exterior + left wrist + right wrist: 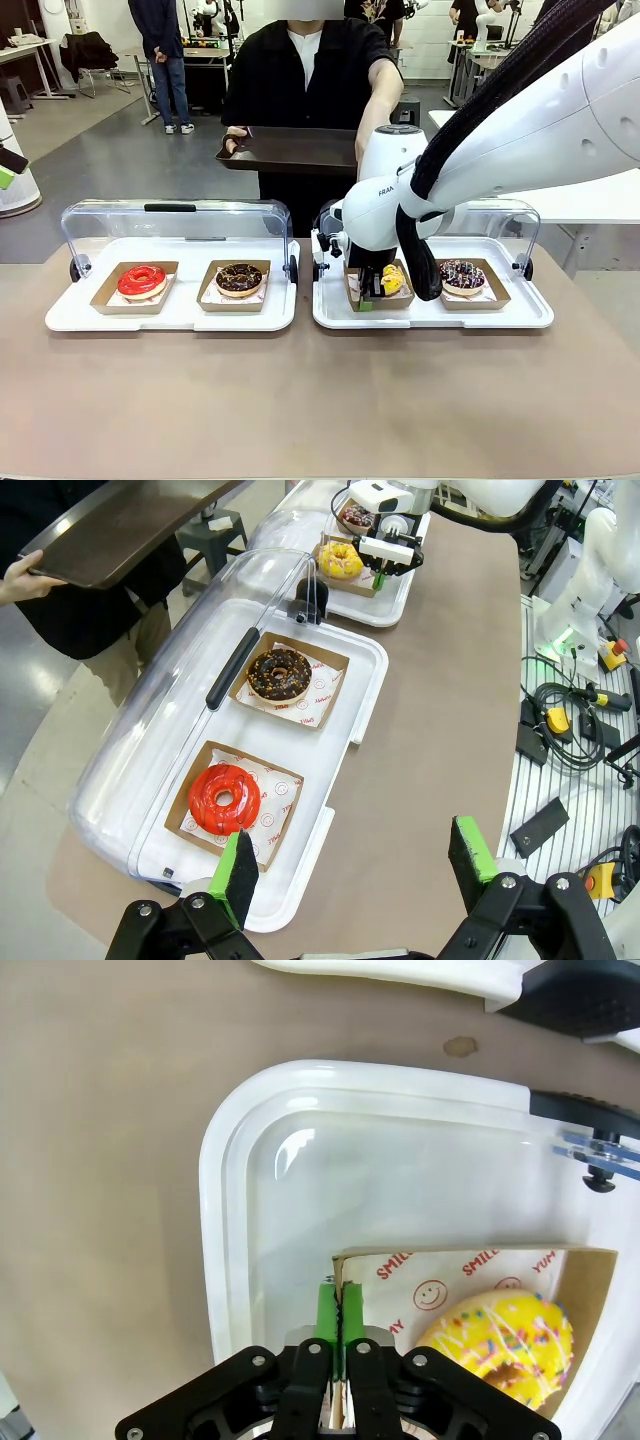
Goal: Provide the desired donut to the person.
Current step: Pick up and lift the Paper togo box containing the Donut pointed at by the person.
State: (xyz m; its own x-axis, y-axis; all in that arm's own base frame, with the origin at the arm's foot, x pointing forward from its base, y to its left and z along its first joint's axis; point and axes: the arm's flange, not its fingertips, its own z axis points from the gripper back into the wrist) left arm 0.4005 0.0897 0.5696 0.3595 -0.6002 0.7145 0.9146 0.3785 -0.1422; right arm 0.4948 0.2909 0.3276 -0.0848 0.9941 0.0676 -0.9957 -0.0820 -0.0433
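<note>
From the front I saw the left white tray (pixel 170 318), its clear lid (pixel 170 225) swung back, holding a red-glazed donut (pixel 142 281) and a chocolate donut (pixel 239 279), each in its own cardboard holder. The right white tray (pixel 430 318) held a yellow donut (pixel 392 279) and a sprinkled chocolate donut (pixel 462 274). The right gripper (pixel 372 290) was down at the yellow donut's cardboard tray (pixel 352 297). Across the table (pixel 300 400), the person (pixel 300 70) held out a dark serving tray (pixel 290 150).

On the left wrist camera, the left gripper (pixel 355 860) hung with fingers wide apart, high above the table.

On the right wrist camera, the right gripper's pads were pinched on the cardboard tray's wall, the yellow donut just beside them.
</note>
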